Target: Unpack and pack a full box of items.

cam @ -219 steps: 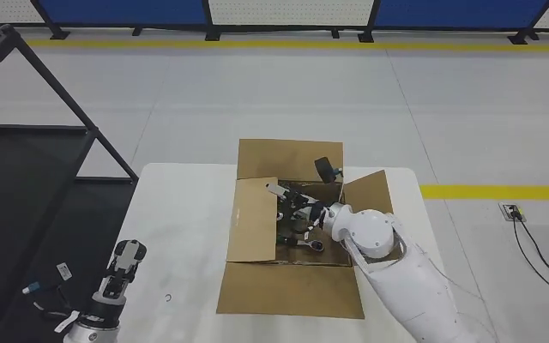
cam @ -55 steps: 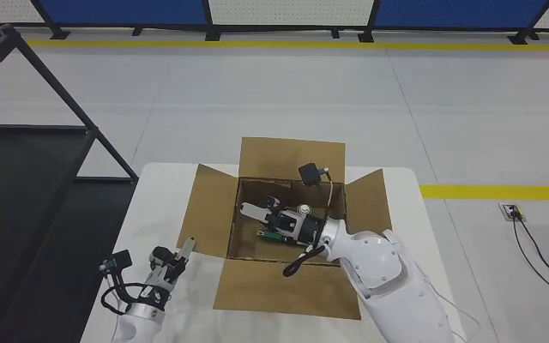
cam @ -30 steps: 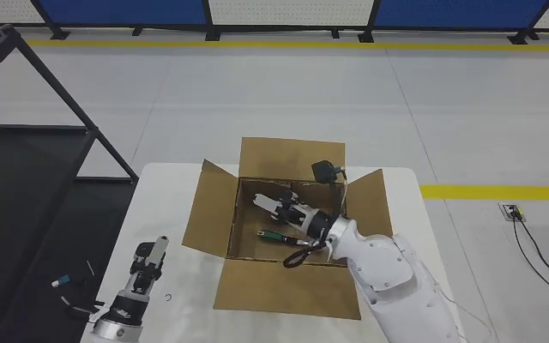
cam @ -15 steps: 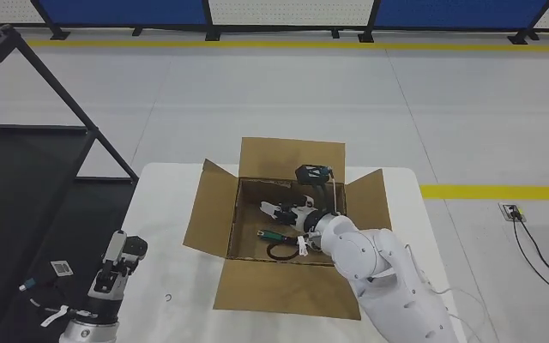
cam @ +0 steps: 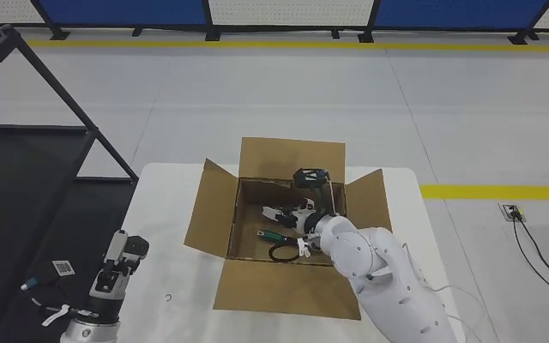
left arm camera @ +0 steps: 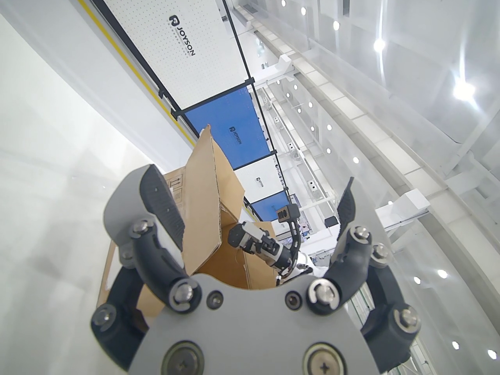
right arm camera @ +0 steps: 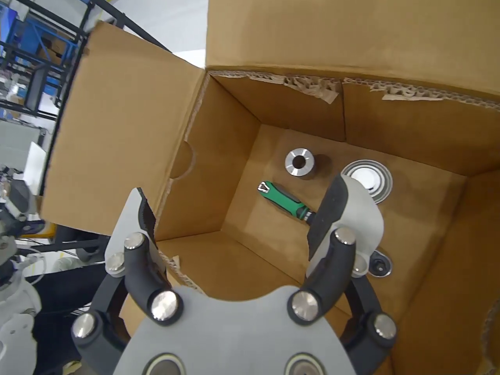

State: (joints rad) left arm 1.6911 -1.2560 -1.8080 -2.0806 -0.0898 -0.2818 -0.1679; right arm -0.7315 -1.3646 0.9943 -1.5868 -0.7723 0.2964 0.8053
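The right tool [right arm camera: 240,197], spread wide inside the box [right arm camera: 312,40], is best lowered squarely across the green-handled ratchet wrench before being closed.

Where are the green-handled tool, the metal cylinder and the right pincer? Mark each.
green-handled tool [right arm camera: 283,199], right wrist view, handle middle.
metal cylinder [right arm camera: 289,163], right wrist view, top rim.
right pincer [right arm camera: 240,191], right wrist view, between fingertips.

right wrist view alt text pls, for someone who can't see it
The right hand, open and empty, hangs over an open cardboard box. On the box floor lie a green-handled ratchet wrench, a short metal cylinder and a round metal disc.
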